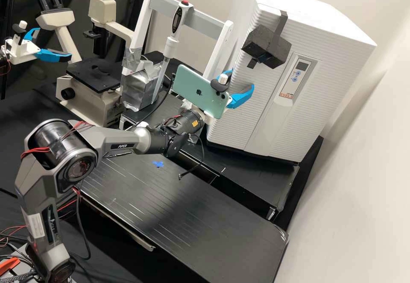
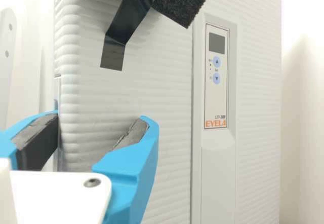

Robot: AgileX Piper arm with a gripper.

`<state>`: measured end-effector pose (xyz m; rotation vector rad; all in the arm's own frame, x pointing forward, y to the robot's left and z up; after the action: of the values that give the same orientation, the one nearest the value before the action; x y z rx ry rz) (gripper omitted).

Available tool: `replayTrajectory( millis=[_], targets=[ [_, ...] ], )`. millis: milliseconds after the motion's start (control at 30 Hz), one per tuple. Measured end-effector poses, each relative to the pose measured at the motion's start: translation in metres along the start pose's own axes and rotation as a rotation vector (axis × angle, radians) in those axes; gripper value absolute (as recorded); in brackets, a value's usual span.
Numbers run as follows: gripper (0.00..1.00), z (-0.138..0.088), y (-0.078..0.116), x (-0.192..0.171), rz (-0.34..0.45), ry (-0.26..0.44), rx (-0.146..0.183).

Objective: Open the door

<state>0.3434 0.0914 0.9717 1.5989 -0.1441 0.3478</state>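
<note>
Cabinet: you had the big white cabinet [image 1: 341, 60] standing ahead of your gripper [image 1: 242, 80] and reaching off to its right, its ribbed front near the fingers.
Door: the cabinet's ribbed door [image 1: 235, 116] was right in front of your gripper and looked closed; its edge lay just ahead of the fingers, though you could not tell whether they touched it.
Bench: the black bench [image 1: 179, 214] lay lower than your gripper, nearer the arm's base.
Arm: your dark grey arm [image 1: 115, 140] bent at the elbow behind the gripper and led out to it.
Frame: a white frame [image 1: 220, 45] rose to the left of your gripper, silver tape around its foot.
Microscope: a cream microscope [image 1: 102, 9] stood well off to your gripper's left.
Hand: your gripper held its two blue fingers [image 2: 134, 158] well apart, with nothing clamped between the pads.
Block: a dark foam block [image 1: 273, 43] hung on the door above your gripper, held by a black strap.
Wand: a white wand with a red button [image 1: 171, 39] leaned upright to your gripper's left.
Phone: a green phone [image 1: 198, 90] sat sideways just behind the fingers.
Panel: the control panel [image 1: 295, 75] was to the right of your gripper.
Tape: a blue tape scrap [image 1: 158, 163] lay on the bench, below and behind your gripper.
</note>
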Motion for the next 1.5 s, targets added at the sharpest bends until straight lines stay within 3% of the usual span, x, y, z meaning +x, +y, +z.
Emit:
replayTrajectory(
  millis=[433,800,967,1200,1500],
  targets=[
    [0.00,0.011,0.008,-0.005,-0.016,0.021,0.008],
    [0.00,0.022,0.024,-0.016,-0.030,0.069,-0.054],
    [0.00,0.025,0.025,-0.019,-0.025,0.078,-0.054],
    [0.00,0.037,0.034,-0.042,0.010,0.086,0.019],
    [0.00,0.056,0.048,-0.082,0.105,0.047,0.070]
  ],
)
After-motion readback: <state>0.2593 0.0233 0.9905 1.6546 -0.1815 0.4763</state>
